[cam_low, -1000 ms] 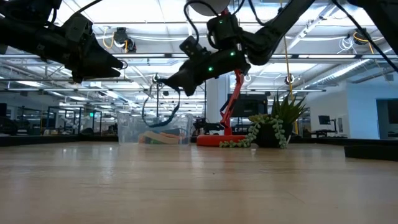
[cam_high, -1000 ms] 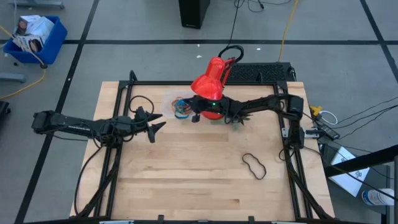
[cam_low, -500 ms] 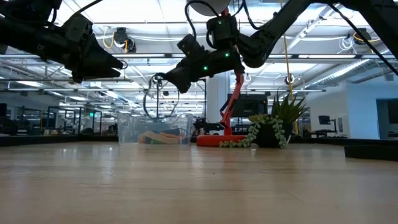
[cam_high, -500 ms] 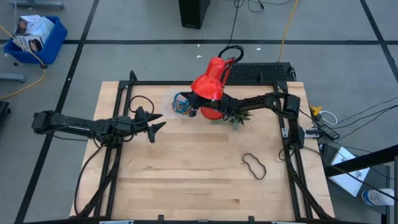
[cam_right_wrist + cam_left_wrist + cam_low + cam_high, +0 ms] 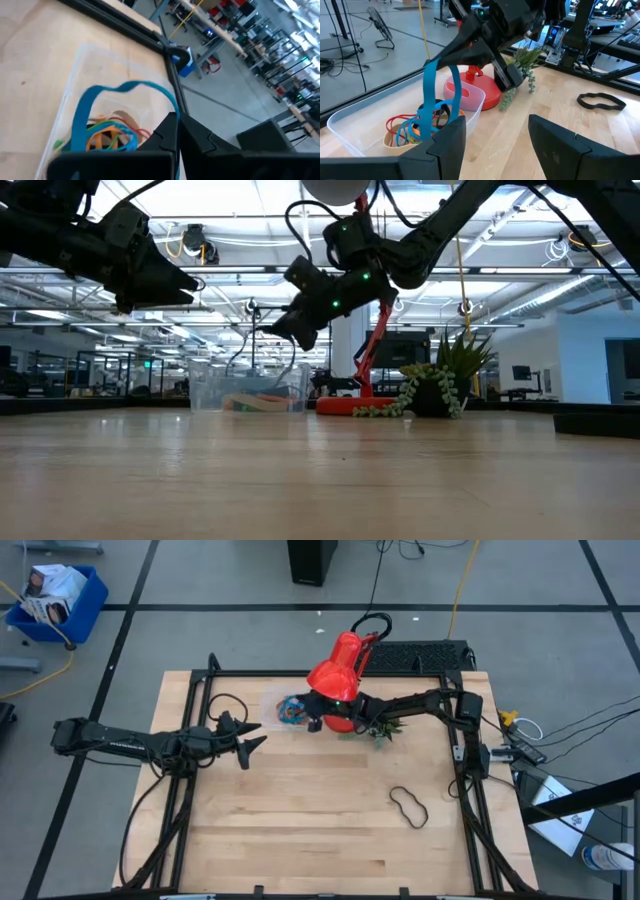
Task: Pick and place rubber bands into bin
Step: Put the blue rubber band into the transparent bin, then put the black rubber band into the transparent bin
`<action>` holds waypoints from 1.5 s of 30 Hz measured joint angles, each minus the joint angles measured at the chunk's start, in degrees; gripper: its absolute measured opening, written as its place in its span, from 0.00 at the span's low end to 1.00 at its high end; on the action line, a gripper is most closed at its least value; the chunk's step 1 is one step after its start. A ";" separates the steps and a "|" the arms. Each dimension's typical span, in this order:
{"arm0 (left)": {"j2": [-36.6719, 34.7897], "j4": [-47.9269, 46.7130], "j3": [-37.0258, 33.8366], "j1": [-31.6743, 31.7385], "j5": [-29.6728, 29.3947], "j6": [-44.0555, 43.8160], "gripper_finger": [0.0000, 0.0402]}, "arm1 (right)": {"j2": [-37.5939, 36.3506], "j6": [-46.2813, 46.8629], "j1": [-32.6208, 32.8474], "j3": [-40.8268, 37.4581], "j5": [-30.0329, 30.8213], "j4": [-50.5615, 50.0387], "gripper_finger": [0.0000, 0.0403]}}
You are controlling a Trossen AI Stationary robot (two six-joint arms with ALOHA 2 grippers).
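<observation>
The clear bin (image 5: 283,708) stands at the table's far middle and holds orange, red and tan rubber bands (image 5: 402,131). My right gripper (image 5: 312,721) reaches over it from the right and is shut on a blue rubber band (image 5: 427,97), which hangs into the bin (image 5: 75,75). A black rubber band (image 5: 408,806) lies flat on the wood at the near right. My left gripper (image 5: 255,741) hovers open left of the bin with nothing between its fingers. My right gripper pinches the blue band's upper end (image 5: 431,64) between its two shut fingers. The fingers come from the table's right, slanting a little downward. The band hangs slack below the fingertips (image 5: 268,330), and its lower part (image 5: 422,131) reaches in among the bands in the bin.
A red desk lamp (image 5: 335,675) stands just right of the bin, its shade over my right arm. A small potted plant (image 5: 383,730) sits right of the lamp's base. A black frame (image 5: 200,680) edges the table. Bare wood fills the near half.
My right gripper has stayed over the bin and tipped its fingers somewhat downward, still shut on the blue band. The band's hanging loop has sunk lower into the bin.
</observation>
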 joint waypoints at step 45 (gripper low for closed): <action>-0.02 0.02 0.00 -0.01 0.00 -0.04 0.56 | -3.31 6.10 1.52 -2.51 10.31 -7.07 0.29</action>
